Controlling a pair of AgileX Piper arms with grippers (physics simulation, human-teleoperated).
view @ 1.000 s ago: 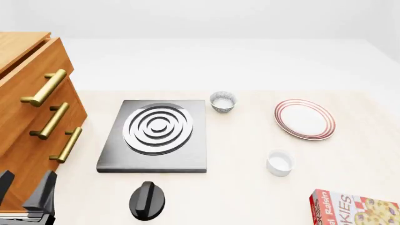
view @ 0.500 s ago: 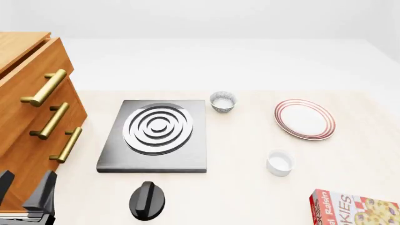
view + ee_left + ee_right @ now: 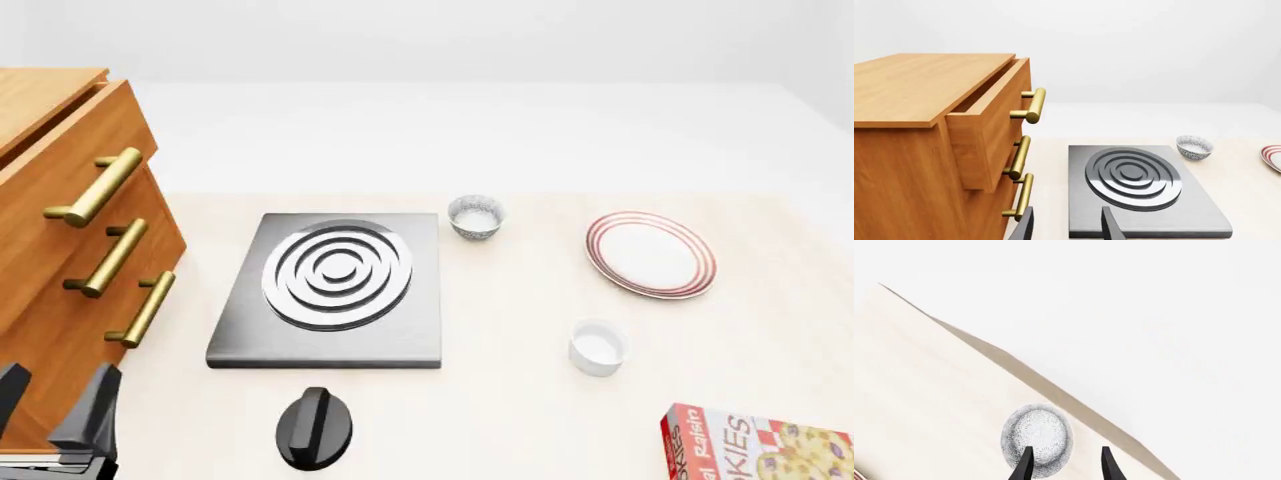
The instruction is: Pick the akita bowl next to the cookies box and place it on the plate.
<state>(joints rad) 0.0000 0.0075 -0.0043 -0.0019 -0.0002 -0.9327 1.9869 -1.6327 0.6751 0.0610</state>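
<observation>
In the right wrist view a grey-speckled akita bowl (image 3: 1037,439) sits near the table's edge, just ahead of my open right gripper (image 3: 1065,467), whose fingers have nothing between them. Neither this bowl nor the right gripper shows in the front view. The cookies box (image 3: 761,445) lies at the front right corner. The plate (image 3: 650,254) with red rings rests at the right rear; its rim (image 3: 1273,157) peeks into the left wrist view. A look-alike bowl (image 3: 477,217) stands by the stove's far right corner. My left gripper (image 3: 54,405) hangs open at the front left.
A grey stove (image 3: 334,290) with a ringed burner lies mid-table, a black knob (image 3: 315,428) in front of it. A wooden drawer cabinet (image 3: 67,250) with brass handles fills the left side. A white ramekin (image 3: 597,347) stands between the plate and the cookies box.
</observation>
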